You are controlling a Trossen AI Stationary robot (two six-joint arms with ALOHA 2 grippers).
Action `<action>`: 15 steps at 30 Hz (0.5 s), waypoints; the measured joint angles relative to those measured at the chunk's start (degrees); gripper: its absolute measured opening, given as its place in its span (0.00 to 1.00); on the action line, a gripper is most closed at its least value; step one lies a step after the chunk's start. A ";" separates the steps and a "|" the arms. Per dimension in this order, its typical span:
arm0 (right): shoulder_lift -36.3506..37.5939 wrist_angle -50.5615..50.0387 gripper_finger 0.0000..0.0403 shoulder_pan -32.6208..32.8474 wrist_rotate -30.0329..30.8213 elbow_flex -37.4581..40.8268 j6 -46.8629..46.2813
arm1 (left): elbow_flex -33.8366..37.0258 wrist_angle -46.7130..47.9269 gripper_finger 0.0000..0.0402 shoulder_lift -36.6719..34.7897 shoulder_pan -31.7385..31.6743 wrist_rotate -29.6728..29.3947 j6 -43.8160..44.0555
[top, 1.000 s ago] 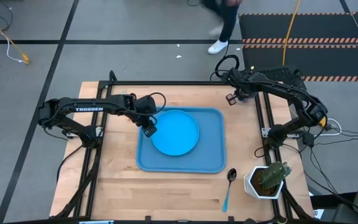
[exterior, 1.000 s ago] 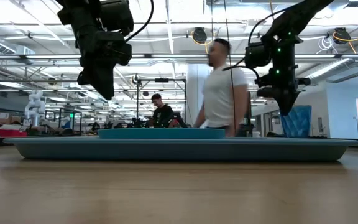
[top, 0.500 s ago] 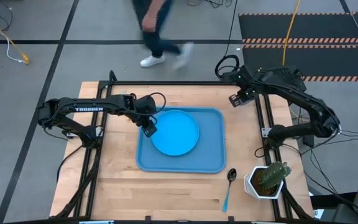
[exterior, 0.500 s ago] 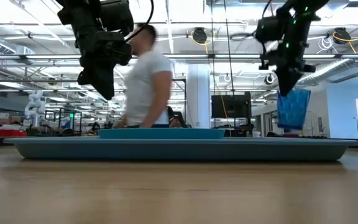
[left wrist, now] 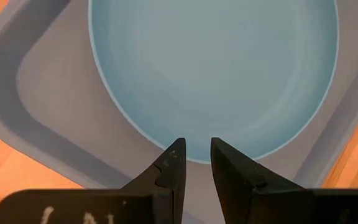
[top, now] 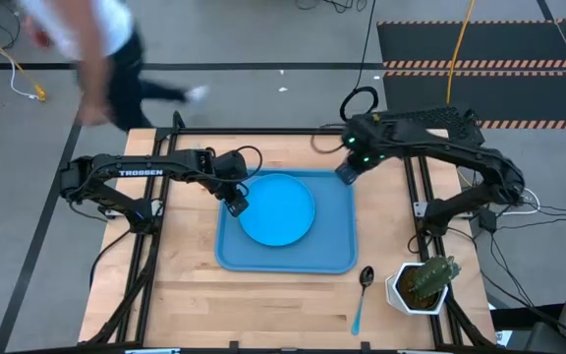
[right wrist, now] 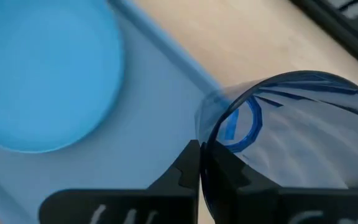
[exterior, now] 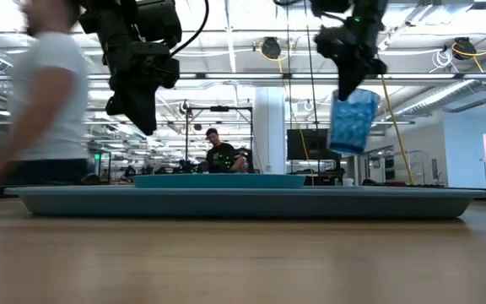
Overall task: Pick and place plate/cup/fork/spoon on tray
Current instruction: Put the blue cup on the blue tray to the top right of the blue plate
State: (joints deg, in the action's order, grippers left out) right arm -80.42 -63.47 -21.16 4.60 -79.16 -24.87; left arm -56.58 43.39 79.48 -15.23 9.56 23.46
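Observation:
The round blue plate (top: 278,208) lies flat in the blue tray (top: 283,265). My left gripper (left wrist: 195,145) hangs above the plate's left rim, open by a narrow gap with nothing in it. My right gripper (top: 346,173) is shut on the dark blue translucent cup (exterior: 350,122) and carries it over the tray's far right corner. The spoon (top: 362,295) lies on the table near the tray's near right corner, with its bowl toward the tray. The fork is out of view. My right gripper pinches the cup's wall at its rim (right wrist: 202,134), one finger inside the cup and one outside. The fingers come from above, slanting down. The cup hangs below them, slightly tilted, mouth up, lifted clear of the tray.
A white pot with a cactus (top: 423,285) stands at the table's near right corner, beside the spoon. A person (top: 86,39) walks past beyond the table's far left corner. Bare wood lies left of and in front of the tray.
My right gripper has lifted the cup clear of the table at the far right and carried it up and toward the table's left, to above the tray's far right corner. The person behind the table has walked from right to left.

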 joint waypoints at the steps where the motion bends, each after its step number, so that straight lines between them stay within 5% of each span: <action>1: -1.55 0.01 0.00 1.48 0.00 -1.37 -0.25 | 0.00 0.01 0.19 0.00 -0.01 0.00 0.03; 15: -15.19 2.08 0.00 8.88 1.36 -3.91 -0.28 | 0.00 0.03 0.19 0.00 0.10 1.03 2.60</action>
State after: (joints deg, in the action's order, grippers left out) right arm -95.60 -61.39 -12.27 5.96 -83.07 -25.15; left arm -56.58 43.42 79.48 -15.13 10.59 26.06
